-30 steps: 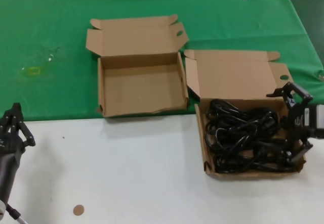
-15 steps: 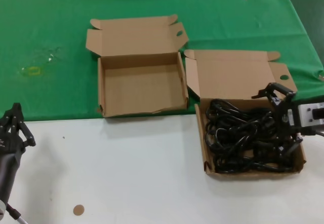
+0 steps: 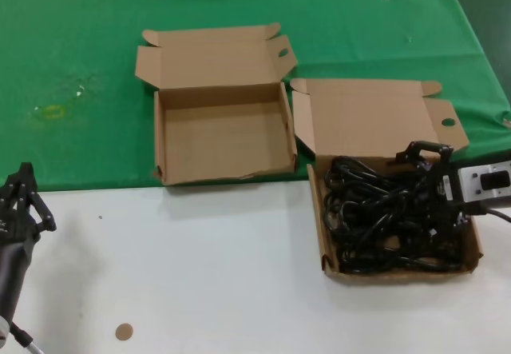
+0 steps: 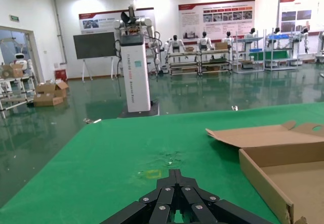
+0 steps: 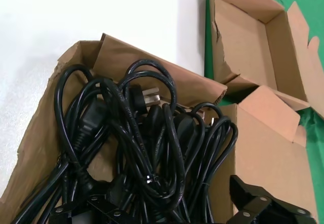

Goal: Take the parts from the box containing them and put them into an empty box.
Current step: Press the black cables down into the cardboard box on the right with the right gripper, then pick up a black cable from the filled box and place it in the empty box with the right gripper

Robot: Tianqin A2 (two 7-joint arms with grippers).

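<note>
Reach into the full box, first cord not yet gripped.
Right gripper (image 3: 429, 180) hangs low over the parts (image 3: 383, 214), a black tangle in the box containing them (image 3: 327, 250), its fingers spread with cords between them; the next move likely calls for closing on one bundle and carrying it to the empty box (image 3: 160, 142) just beside. Left gripper (image 3: 20, 198) waits at the near left; its fingers are closed together.
</note>
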